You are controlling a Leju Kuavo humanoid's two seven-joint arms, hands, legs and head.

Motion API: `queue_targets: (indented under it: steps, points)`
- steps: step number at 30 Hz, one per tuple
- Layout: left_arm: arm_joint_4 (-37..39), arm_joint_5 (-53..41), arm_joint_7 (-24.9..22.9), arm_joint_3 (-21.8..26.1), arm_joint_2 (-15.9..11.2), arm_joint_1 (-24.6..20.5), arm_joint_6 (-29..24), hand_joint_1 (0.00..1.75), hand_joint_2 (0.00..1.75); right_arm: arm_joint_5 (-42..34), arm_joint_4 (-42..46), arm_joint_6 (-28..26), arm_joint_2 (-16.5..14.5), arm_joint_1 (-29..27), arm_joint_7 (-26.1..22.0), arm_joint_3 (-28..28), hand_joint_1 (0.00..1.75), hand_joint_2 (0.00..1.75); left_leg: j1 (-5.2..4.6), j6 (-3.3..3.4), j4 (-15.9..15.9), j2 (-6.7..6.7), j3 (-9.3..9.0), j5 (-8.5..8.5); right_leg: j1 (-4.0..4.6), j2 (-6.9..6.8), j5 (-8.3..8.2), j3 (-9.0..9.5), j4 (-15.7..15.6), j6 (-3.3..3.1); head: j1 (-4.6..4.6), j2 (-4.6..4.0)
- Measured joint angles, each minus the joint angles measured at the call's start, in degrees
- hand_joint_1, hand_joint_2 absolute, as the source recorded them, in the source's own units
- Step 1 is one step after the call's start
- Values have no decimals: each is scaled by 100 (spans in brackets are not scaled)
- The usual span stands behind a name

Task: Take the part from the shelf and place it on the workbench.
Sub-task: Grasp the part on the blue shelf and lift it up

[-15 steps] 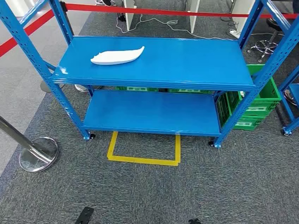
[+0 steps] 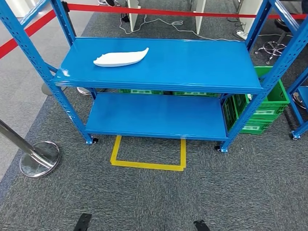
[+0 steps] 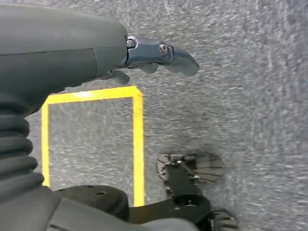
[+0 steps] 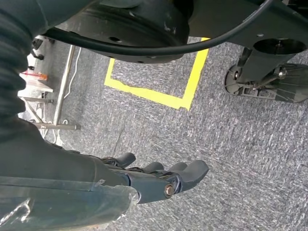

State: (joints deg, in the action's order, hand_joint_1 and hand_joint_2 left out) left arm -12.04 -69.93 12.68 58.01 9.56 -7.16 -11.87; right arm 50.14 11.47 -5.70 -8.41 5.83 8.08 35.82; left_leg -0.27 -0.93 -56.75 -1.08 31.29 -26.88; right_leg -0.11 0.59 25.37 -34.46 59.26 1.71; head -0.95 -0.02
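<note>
A white, long, curved part [image 2: 121, 58] lies flat on the left half of the top board of the blue shelf [image 2: 203, 67] in the head view. My left hand [image 3: 145, 54] hangs over the grey carpet with its fingers stretched out, holding nothing. In the right wrist view, my right hand [image 4: 156, 179] also hangs above the carpet, fingers extended side by side and empty. Both hands are far below and in front of the part.
A yellow taped square [image 2: 148, 159] marks the carpet just before the shelf. Green crates [image 2: 270, 108] stand behind its right post. A chrome stanchion base [image 2: 39, 158] sits at the left, and red barrier tape [image 2: 163, 10] runs behind. The lower board [image 2: 156, 115] is bare.
The dark feet at the bottom edge of the head view have shifted slightly. The shelf and the white part stay where they were.
</note>
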Motion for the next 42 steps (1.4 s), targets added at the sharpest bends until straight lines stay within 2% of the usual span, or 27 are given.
queue_targets:
  steps: [2, 6, 13, 18, 25, 27, 29, 31, 33, 42]
  points:
    - [0, 12, 200, 24, 10, 15, -28, 0, 175, -37, 0, -3, 0, -3, -1, 45, 0, 175, 0, 0, 0, 0, 0, 0, 0, -1, 0, -1, 0, 0, 0, 0]
    - [0, -100, 248, 29, 30, -20, 50, 0, 0, -123, 0, 20, 0, -13, 14, 188, 0, 175, 0, 0, 0, 0, 0, 0, 0, 1, 0, -1, -1, 0, 0, 0]
    - [0, 297, -12, 189, -1, -53, 196, 0, 0, -142, 2, 108, 0, -4, 132, 379, 0, 175, 0, 0, 0, 0, 0, 0, 0, 1, 0, 0, -1, 0, -1, 0]
    - [0, 874, 92, 563, -137, -26, -18, 0, 0, -142, 2, 100, 2, -3, 143, 499, 0, 175, 0, 0, 0, 1, 0, 0, 1, 1, 0, -1, -1, 0, 0, 0]
    - [0, 940, 124, 674, -183, -14, -33, 0, 0, -143, 2, 100, 3, -3, 143, 530, 0, 175, 0, 0, 0, 1, 0, 0, 1, 1, 0, -2, -1, 0, 0, 0]
    - [-4, 1135, 300, 827, -274, -12, -116, 0, 87, -150, 2, 99, 6, -5, 126, 562, 0, 175, 0, 0, 0, 1, 0, 0, 1, 0, 1, -2, 0, 0, -1, 0]
    - [-38, 1586, 764, 1187, -603, -100, -186, 0, 175, -140, 2, 115, 15, -11, 62, 629, 0, 175, 2, -1, 0, 1, 0, 1, 3, 0, 0, -2, 0, -1, -1, 0]
    - [-90, 1897, 1118, 1491, -965, -232, -176, 0, 175, -120, 2, 133, 24, -16, 10, 686, 0, 175, 3, -3, 0, 1, 0, 4, 4, 0, -1, -2, 0, -2, -1, 0]
    - [-130, 1935, 1246, 1557, -1158, -331, -194, 0, 175, -99, 2, 139, 28, -15, 2, 696, 0, 175, 4, -5, 0, 0, -1, 6, 5, -1, -2, -2, 0, -3, 0, 0]
    - [-312, 1966, 2093, 1510, -1791, -1141, -696, 0, 175, 5, 2, 157, 52, -10, -44, 727, 0, 175, 6, -8, 0, -1, -1, 14, 9, -2, -8, 1, 0, -6, -1, 0]
